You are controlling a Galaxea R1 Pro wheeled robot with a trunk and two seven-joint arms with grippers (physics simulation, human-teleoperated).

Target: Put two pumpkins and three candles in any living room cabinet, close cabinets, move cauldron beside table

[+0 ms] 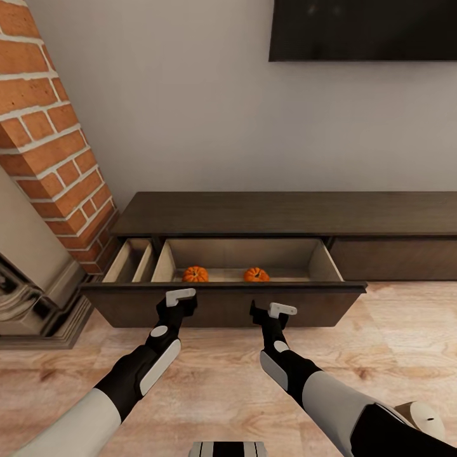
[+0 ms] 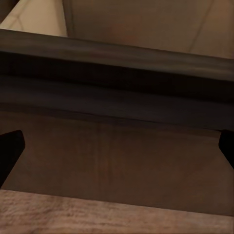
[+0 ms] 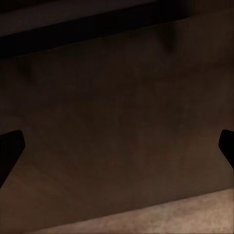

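Observation:
Along the wall stands the long dark-brown cabinet (image 1: 285, 216) with its wide drawer (image 1: 222, 303) pulled out. Two orange pumpkins (image 1: 195, 274) (image 1: 256, 275) lie apart on the drawer's floor. My left gripper (image 1: 181, 299) is just in front of the drawer front, below the left pumpkin, open and holding nothing. My right gripper (image 1: 277, 312) is at the same front, below and right of the right pumpkin, also open. Both wrist views look closely at the dark drawer front (image 2: 117, 146) (image 3: 117, 122), with dark fingertips (image 2: 9, 151) (image 3: 9, 151) wide apart. One candle is in view by my right arm; the other candles and the cauldron are out of view.
A red brick chimney (image 1: 57, 139) and a pale stone fireplace surround (image 1: 32, 285) stand at the left, close to the drawer's end. A dark screen (image 1: 362, 28) hangs on the wall. A pale candle sits behind my right arm. Wooden floor (image 1: 406, 343) lies open at the right.

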